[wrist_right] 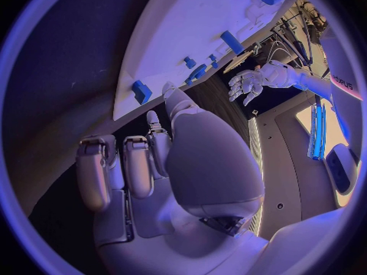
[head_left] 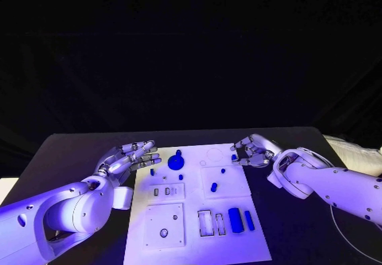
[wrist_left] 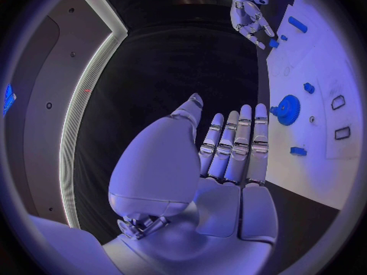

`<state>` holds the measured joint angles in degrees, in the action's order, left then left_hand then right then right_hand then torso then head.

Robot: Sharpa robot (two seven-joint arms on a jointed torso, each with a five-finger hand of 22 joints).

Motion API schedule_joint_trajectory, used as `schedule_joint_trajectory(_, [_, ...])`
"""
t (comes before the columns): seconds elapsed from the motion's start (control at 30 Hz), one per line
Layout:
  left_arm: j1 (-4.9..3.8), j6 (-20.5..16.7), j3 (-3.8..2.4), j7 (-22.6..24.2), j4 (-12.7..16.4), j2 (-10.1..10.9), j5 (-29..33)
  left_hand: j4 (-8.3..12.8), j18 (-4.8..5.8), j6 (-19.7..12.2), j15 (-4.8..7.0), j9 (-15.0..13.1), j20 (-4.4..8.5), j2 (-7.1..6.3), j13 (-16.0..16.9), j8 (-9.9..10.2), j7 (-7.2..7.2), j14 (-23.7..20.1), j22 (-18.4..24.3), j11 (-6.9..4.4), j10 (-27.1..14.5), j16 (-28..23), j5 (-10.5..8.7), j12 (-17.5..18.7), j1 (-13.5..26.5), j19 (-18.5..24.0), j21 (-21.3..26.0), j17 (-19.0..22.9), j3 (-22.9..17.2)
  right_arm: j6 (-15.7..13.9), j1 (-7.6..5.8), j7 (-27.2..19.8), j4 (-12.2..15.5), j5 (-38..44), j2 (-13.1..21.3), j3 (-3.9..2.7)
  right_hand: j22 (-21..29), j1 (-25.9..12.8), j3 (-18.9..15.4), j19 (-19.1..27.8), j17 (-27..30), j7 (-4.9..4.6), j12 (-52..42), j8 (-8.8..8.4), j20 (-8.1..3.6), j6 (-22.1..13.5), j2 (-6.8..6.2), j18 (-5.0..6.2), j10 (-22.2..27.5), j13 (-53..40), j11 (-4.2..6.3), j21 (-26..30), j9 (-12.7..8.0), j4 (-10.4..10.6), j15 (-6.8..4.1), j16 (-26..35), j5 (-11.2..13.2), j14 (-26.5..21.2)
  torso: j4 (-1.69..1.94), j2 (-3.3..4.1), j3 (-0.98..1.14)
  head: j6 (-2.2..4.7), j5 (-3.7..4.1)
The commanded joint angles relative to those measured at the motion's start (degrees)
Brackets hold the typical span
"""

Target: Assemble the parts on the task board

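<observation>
Matte black table (head_left: pixel 79 149), flat white task board (head_left: pixel 191 243)

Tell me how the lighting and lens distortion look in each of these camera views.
Head view: blue-violet light on the task board, black backdrop, straight edges. Left wrist view: fisheye circle, board edge curved, left robot hand evenly lit. Right wrist view: fisheye bending too, right robot hand large in front.
</observation>
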<state>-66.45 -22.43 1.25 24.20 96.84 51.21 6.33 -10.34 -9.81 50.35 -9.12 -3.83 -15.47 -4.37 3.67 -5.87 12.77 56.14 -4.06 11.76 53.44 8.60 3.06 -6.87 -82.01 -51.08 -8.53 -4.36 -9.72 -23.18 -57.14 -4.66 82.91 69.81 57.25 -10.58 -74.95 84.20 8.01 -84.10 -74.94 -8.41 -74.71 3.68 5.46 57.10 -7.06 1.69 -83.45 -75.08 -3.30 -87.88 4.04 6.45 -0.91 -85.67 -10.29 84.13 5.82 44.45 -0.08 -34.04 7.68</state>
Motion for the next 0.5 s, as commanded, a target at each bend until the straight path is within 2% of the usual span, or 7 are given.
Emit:
schedule_joint_trajectory(0.03, [-0.02, 1.2, -0.04, 0.6, 0.0, -0.2, -0.4, 0.2, -0.56, -0.1, -0.25, 0.0, 0.01, 0.45, 0.0, 0.3, 1.7, 0.1, 0.1, -0.06, -0.4, -0.4, -0.27, 0.1, -0.3, -0.4, 0.2, 0.1, 0.0, 0.2, 0.12, 0.4, -0.6, 0.8, -0.5, -0.02, -10.3, 0.7, 0.3, -2.4, -7.7, -0.15, 0.2, -0.01, 0.11, 0.2, 0.82, -0.51, 0.3, -4.4, -0.05, -0.2, -0.1, -0.6, 0.14, -0.2, 0.8, 4.3, 0.05, 0.01, -0.02, -0.18, 0.01])
schedule_joint_trajectory(0.33, [0.0, 1.2, -0.04, 0.5, -0.1, -0.2, -0.4, 0.2, -0.56, -0.1, -0.25, 0.0, 0.01, 0.45, 0.0, 0.3, 1.7, 0.1, 0.1, -0.06, -0.4, -0.4, -0.27, 0.1, -0.3, -0.4, 0.2, 0.1, 0.0, 0.7, 0.18, 0.8, -2.2, 1.7, -1.3, -0.02, -10.3, 1.3, 1.8, -2.4, -7.8, -0.15, 0.0, 0.18, 0.14, 0.9, 1.87, -0.52, 0.2, -4.5, -0.03, -0.2, 0.0, -1.6, 0.14, -0.2, 1.8, 4.3, -0.1, -0.04, -0.01, -0.45, -0.15])
schedule_joint_trajectory(0.5, [0.0, 1.3, -0.04, 0.5, 0.0, -0.3, -0.4, 0.2, -0.56, -0.1, -0.25, 0.0, 0.01, 0.45, 0.0, 0.3, 1.7, 0.1, 0.1, -0.06, -0.4, -0.4, -0.27, 0.1, -0.3, -0.4, 0.2, 0.1, 0.0, 1.0, 0.26, 1.1, -3.2, 1.9, -1.8, -0.02, -10.3, 1.4, 2.4, -2.5, -7.9, -0.12, 0.0, 0.18, 0.13, 1.2, 2.19, -0.52, 0.1, -4.6, 0.0, -0.2, 0.0, -2.0, 0.12, -0.3, 2.4, 4.3, -0.01, -0.01, -0.01, -0.6, -0.08])
